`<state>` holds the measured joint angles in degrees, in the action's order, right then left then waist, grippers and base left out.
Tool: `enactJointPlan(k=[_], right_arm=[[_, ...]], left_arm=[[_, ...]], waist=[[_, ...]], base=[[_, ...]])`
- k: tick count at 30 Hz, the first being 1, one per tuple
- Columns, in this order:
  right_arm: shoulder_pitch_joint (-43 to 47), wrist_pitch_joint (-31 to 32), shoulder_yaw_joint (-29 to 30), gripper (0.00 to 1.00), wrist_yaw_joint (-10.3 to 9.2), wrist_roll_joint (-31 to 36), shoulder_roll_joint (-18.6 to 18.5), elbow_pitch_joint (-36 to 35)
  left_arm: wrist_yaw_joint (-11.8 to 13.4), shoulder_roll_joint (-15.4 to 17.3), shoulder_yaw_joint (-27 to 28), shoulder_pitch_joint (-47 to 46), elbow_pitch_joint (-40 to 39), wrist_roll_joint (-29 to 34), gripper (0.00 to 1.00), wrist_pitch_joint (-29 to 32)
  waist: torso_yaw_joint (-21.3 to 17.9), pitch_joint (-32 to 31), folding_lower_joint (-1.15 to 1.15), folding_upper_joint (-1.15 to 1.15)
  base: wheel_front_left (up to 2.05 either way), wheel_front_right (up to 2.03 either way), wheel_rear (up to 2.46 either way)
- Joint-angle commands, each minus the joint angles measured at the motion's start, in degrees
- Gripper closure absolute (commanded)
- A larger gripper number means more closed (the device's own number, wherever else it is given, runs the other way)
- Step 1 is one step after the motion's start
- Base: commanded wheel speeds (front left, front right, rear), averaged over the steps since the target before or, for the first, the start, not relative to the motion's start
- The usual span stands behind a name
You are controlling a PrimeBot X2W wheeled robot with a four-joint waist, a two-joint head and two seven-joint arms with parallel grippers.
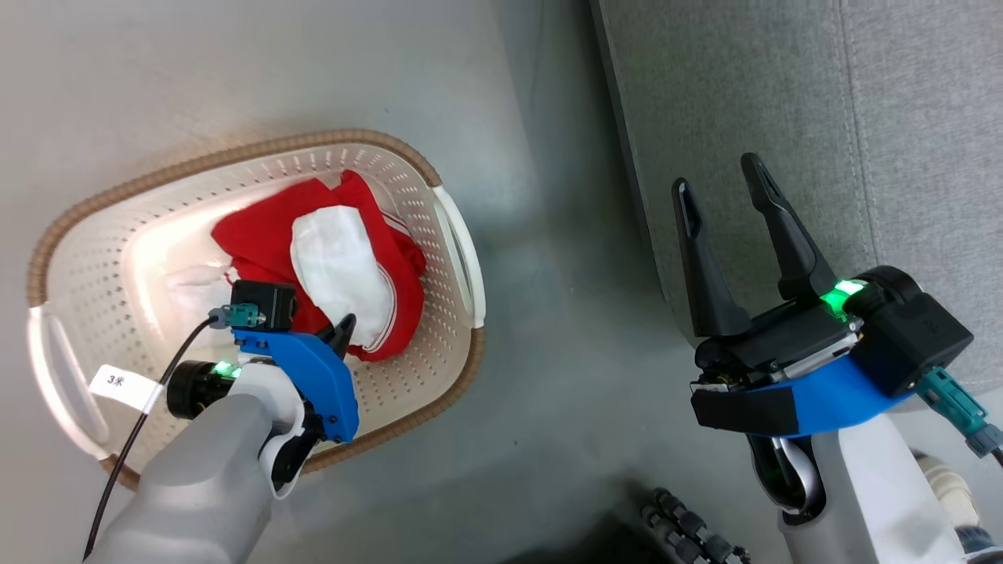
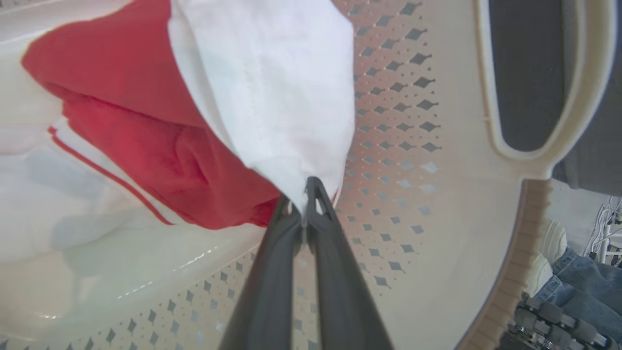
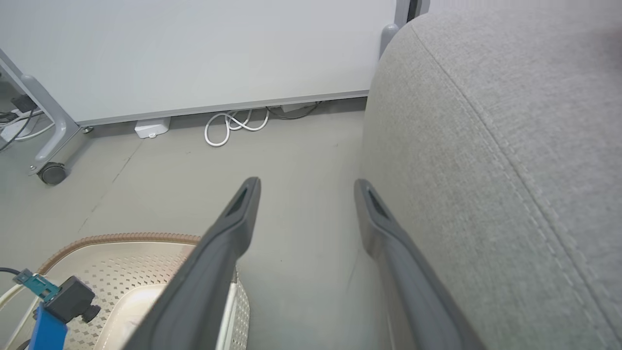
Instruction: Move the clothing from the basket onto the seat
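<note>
Red and white clothing [image 1: 329, 258] lies bunched in the cream basket [image 1: 117, 258] with its brown rim, on the floor at the left. My left gripper [image 1: 345, 329] reaches down into the basket and is shut on the clothing. The left wrist view shows its fingertips pinching the white panel's lower edge [image 2: 291, 121], with red fabric [image 2: 160, 146] to the left. The grey seat [image 1: 783, 117] fills the upper right. My right gripper [image 1: 721, 184] stands open over the seat's left edge, its fingers spread, holding nothing; in the right wrist view it [image 3: 306, 187] hangs beside the seat [image 3: 486, 146].
Grey floor [image 1: 548, 313] separates basket and seat. A white board on a wheeled frame [image 3: 48, 172] and coiled white cables [image 3: 233, 126] stand against the far wall. A person's jeans and pale shoe [image 2: 554, 257] show beyond the basket rim.
</note>
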<state>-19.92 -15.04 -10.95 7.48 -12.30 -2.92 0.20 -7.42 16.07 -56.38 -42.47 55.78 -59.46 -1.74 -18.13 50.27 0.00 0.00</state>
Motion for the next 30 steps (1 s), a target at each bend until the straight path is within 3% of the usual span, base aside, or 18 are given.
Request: enactJointPlan(k=[1,19,30], right_arm=[[-1.0,-0.2,-0.2,0.0,0.03,0.2,0.0,0.4],[3.2,-0.2,2.2,0.0,0.03,2.0,0.0,7.5],[8.4,1.2,2.8,0.0,0.03,1.7,0.0,10.5]], left_arm=[[-0.1,0.1,-0.4,0.2,-0.6,-1.0,1.0,-1.3],[-0.1,0.1,-7.9,6.7,-12.0,-5.3,1.0,-13.1],[-0.1,0.8,-3.7,9.8,-19.9,-1.2,1.0,-13.5]], waist=[[0.9,-2.1,0.0,0.0],[8.5,-25.3,0.0,0.0],[10.7,-38.5,0.0,0.0]], base=[[0.0,0.0,0.0],[0.0,0.0,0.0],[0.0,0.0,0.0]])
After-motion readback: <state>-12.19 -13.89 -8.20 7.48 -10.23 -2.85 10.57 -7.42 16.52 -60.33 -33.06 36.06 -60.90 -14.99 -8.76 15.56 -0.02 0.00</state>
